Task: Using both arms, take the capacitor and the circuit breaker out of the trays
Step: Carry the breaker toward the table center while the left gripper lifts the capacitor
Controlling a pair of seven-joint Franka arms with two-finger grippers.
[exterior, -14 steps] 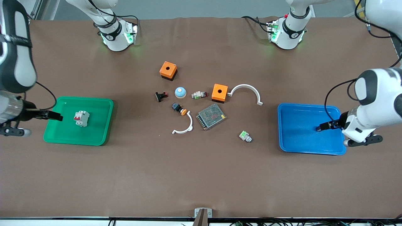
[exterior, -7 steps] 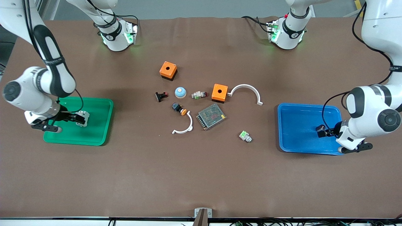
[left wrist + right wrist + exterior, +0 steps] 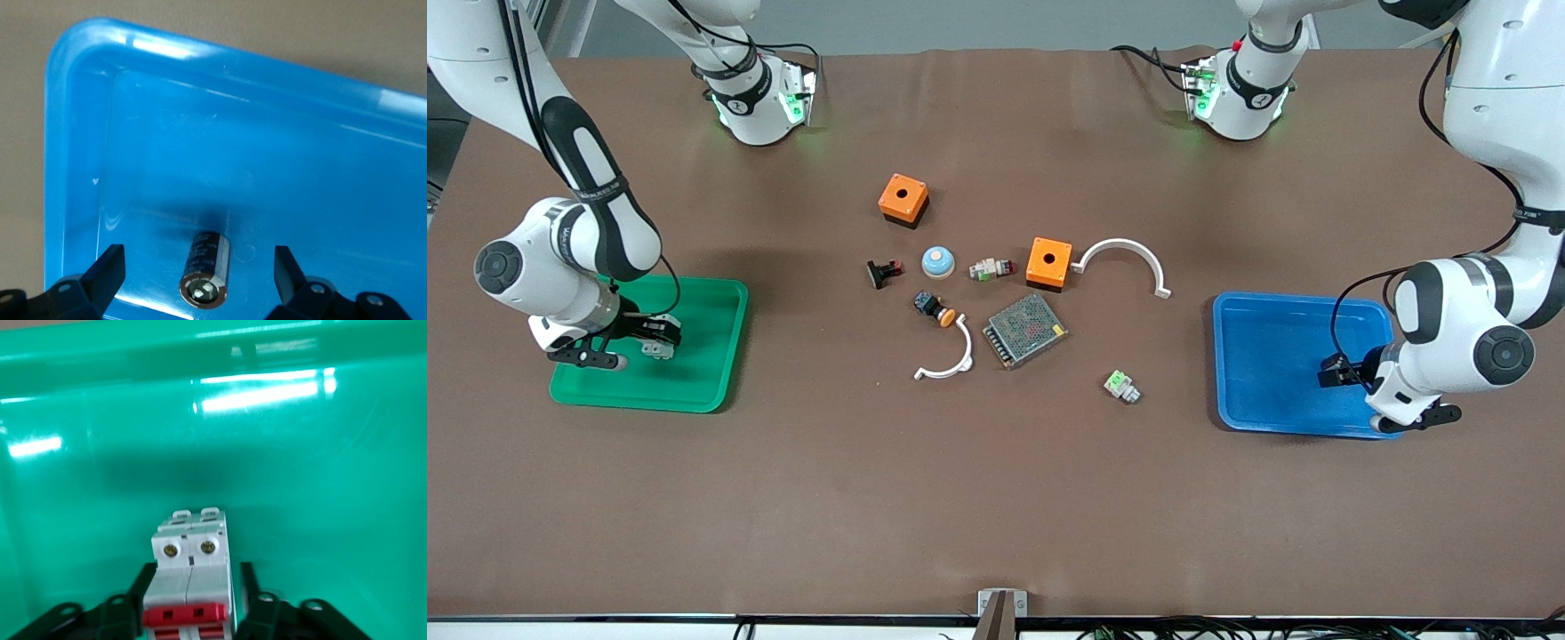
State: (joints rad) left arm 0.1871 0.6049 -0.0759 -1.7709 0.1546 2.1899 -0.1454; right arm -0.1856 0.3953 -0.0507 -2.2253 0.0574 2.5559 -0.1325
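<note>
The breaker (image 3: 190, 587), a white-grey block with red levers, rests in the green tray (image 3: 703, 356) at the right arm's end of the table. My right gripper (image 3: 197, 568) is low in that tray (image 3: 656, 336). Its fingers (image 3: 148, 583) straddle the breaker, and a thin gap shows on one side. The capacitor (image 3: 207, 270), a small black cylinder with a silvery end, lies on the floor of the blue tray (image 3: 1272, 356). My left gripper (image 3: 197, 257) is open around it with wide gaps on both sides, still some way above the blue tray's floor.
Mid-table clutter: two orange boxes (image 3: 903, 197) (image 3: 1048, 260), two white arcs (image 3: 1125, 258) (image 3: 947, 356), a metal mesh unit (image 3: 1024, 329), a green-and-white block (image 3: 1120, 385), a blue dome (image 3: 938, 260), and small black and white-green parts.
My right arm has come down from high at the tray's outer end, so its fingers now flank the breaker. My left arm has lowered and shifted slightly in the blue tray.
</note>
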